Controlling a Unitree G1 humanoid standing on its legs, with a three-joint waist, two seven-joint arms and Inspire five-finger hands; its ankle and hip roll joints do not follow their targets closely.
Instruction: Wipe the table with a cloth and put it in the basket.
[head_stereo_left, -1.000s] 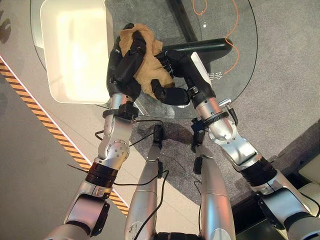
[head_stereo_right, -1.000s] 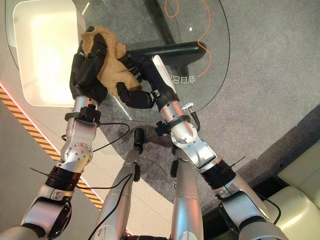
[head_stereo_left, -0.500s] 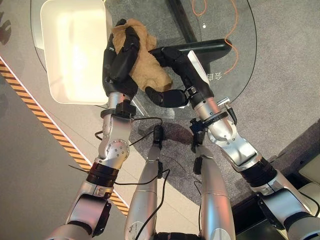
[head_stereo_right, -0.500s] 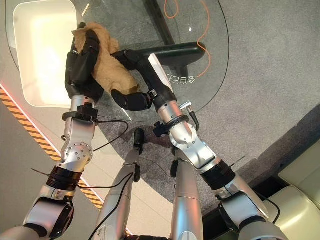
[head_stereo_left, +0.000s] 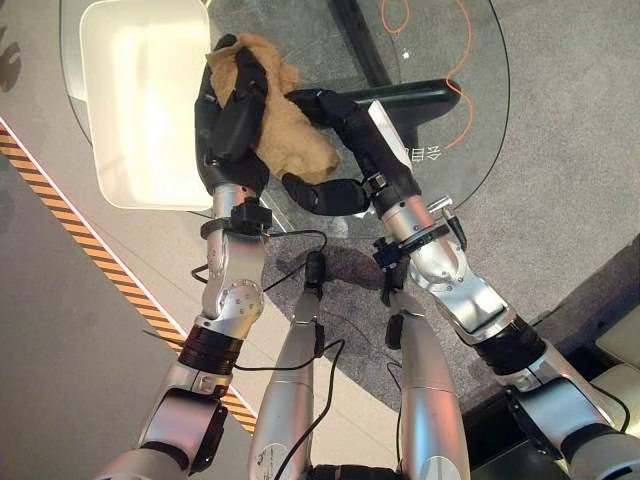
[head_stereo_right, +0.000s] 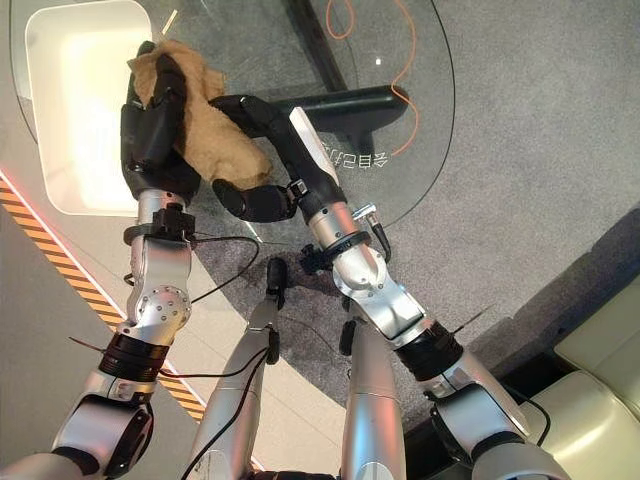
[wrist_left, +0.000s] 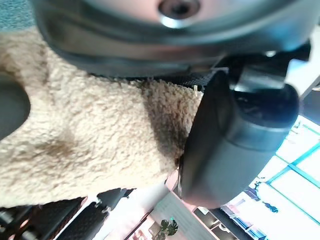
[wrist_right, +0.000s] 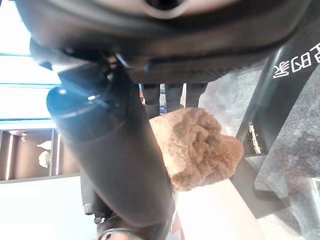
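A tan fluffy cloth (head_stereo_left: 292, 135) is bunched above the near left part of the round glass table (head_stereo_left: 470, 130). My left hand (head_stereo_left: 225, 125) is shut on it, fingers curled over its top; the left wrist view shows the cloth (wrist_left: 90, 145) pressed against the palm beside the thumb (wrist_left: 225, 145). My right hand (head_stereo_left: 362, 140) lies against the cloth's right side, open, fingers stretched along it and thumb (head_stereo_left: 318, 195) below it. In the right wrist view the cloth (wrist_right: 195, 145) hangs past the thumb (wrist_right: 115, 165). The white basket (head_stereo_left: 100, 130) sits right beside the left hand.
The table's dark base (head_stereo_left: 425, 95) shows through the glass behind the right hand. An orange cord (head_stereo_left: 457, 60) runs on the glass table top. A black and orange striped line (head_stereo_left: 90, 250) crosses the floor at the left.
Both hands have carried the cloth to the left and a little farther away, closer to the white basket. The right hand's fingers have straightened along the cloth.
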